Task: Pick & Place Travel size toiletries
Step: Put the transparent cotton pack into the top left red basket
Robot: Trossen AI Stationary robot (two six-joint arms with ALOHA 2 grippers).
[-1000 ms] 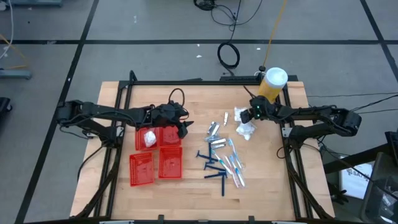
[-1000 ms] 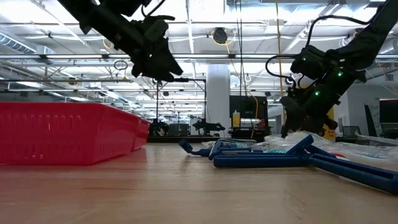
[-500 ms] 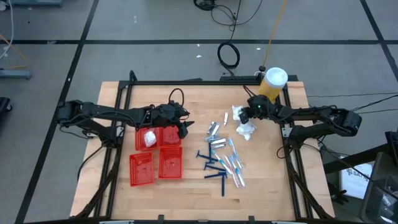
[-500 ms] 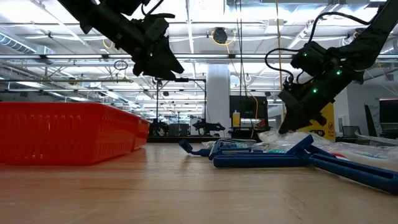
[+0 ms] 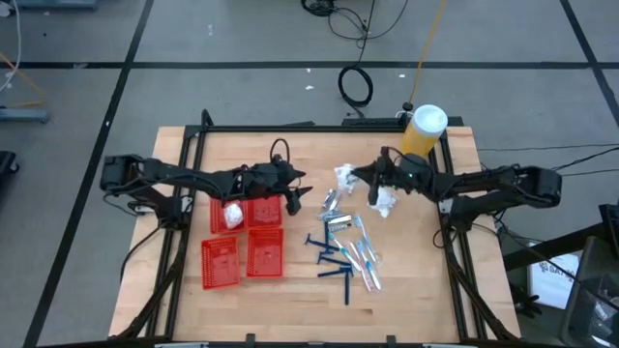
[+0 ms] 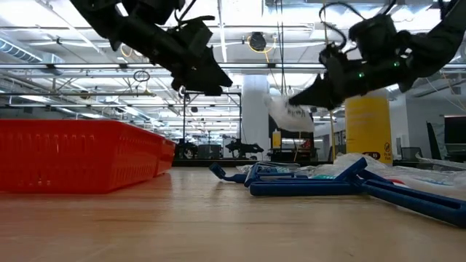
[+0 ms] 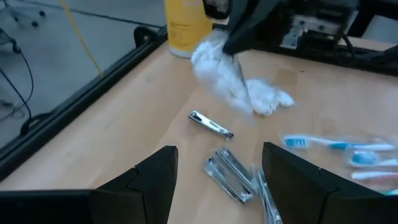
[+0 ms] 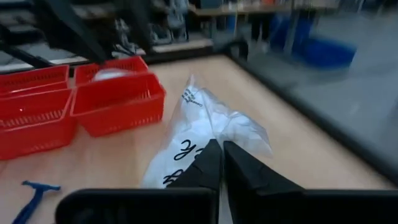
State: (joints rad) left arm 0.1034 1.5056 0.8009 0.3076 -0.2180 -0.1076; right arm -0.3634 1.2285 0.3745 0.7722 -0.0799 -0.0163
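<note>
Four red mesh baskets (image 5: 244,237) are sitting in a block on the left half of the wooden table (image 5: 406,290), and we are seeing a white packet (image 5: 231,216) lying in the rear left one. Beyond the table we are looking at grey floor crossed by dark lines, with a coiled black cable (image 5: 355,85) behind; the low view is showing a long hall with ceiling lights and a white column (image 6: 255,116).

The right gripper (image 5: 354,174) is hanging over the table's rear middle, its fingers pinched together on a crumpled white packet (image 5: 343,175) held clear of the wood. More white packets (image 5: 384,200) are lying just beside it, near the yellow white-lidded jar (image 5: 423,130) at the rear right corner. The left gripper (image 5: 298,194) is hovering just right of the baskets, fingers apart with nothing between them. Silver nail clippers are lying between the two grippers, with toothbrushes (image 5: 363,253) and dark blue razors (image 5: 334,262) nearer the front.

The print on the held packet is too blurred for us to read, and in the low view the baskets are hiding their contents.

Compared with a second ago, the right gripper is now further left and higher, carrying a packet it was then only reaching down to at the pile; the left gripper has edged slightly right.
</note>
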